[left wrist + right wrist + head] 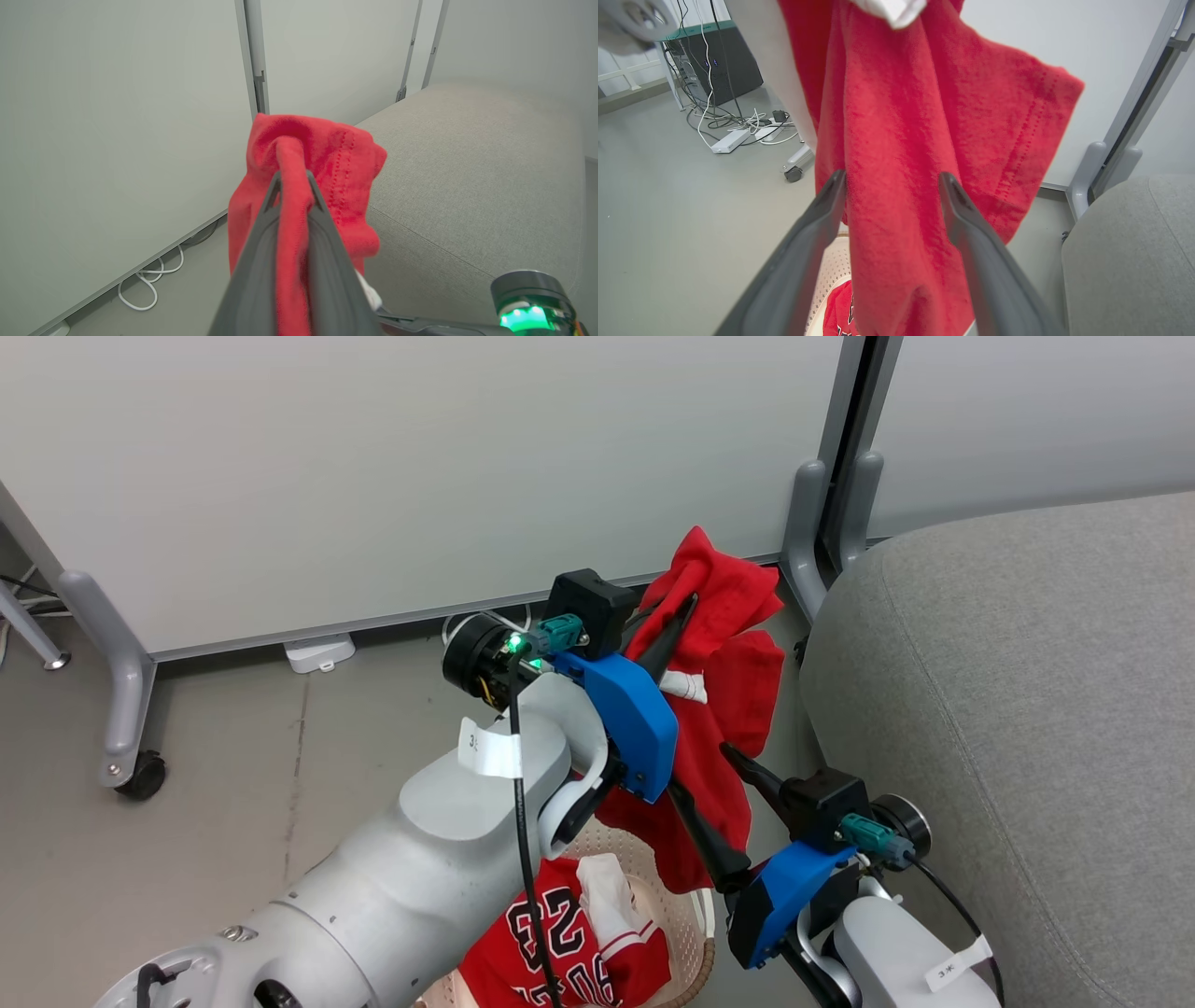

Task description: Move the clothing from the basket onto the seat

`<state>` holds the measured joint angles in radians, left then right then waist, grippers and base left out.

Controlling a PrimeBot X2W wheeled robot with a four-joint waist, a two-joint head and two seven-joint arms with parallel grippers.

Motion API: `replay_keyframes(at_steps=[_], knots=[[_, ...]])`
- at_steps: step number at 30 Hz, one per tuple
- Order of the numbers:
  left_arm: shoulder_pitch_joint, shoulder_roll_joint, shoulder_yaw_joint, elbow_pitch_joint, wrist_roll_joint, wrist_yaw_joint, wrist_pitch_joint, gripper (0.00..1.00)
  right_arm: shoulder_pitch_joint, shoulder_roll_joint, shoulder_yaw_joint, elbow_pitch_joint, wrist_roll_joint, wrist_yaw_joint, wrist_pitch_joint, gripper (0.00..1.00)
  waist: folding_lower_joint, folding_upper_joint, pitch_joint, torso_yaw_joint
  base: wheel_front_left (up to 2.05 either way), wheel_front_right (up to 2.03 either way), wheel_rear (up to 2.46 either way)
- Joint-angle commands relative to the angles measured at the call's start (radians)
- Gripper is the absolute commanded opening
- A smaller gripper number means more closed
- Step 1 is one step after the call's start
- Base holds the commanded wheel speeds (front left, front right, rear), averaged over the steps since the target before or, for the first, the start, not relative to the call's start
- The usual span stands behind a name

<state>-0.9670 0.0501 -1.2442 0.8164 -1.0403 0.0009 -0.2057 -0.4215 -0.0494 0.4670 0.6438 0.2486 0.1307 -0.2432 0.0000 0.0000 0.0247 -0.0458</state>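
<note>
- The left gripper (292, 177) hangs above the basket (686, 915), its jaws pressed together on a fold of the plain red garment (719, 607).
- The right gripper (893, 176), also above the basket, has its jaws spread either side of the hanging cloth.
- The jersey (560, 943) lies in the basket.
- If that narrow pinch slips, the garment likely falls into the basket, short of the seat (1027, 709).

Left gripper (688, 609): our long dark jaws clamped on the plain red garment (738, 588); pale grey forearm (448, 859) raised forward.
Right gripper (700, 768): our jaws spread wide.
</note>
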Motion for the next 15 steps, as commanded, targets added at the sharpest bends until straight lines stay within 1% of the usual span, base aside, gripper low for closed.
replay_keyframes(at_steps=[1, 15], knots=[[-0.015, 0.001, -0.005, -0.003, -0.009, 0.009, -0.006, 0.0, -0.028, -0.002, 0.008, 0.02, 0.011, 0.0, -0.008, 1.0, 0.0, 0.0, 0.001, 0.001, 0.0, 0.0, 0.0], [-0.025, 0.001, -0.027, -0.024, -0.023, 0.015, -0.001, 0.0, -0.142, -0.002, 0.041, 0.164, 0.06, 0.0, -0.02, 1.0, 0.0, 0.0, 0.011, 0.011, 0.0, 0.0, 0.0]])
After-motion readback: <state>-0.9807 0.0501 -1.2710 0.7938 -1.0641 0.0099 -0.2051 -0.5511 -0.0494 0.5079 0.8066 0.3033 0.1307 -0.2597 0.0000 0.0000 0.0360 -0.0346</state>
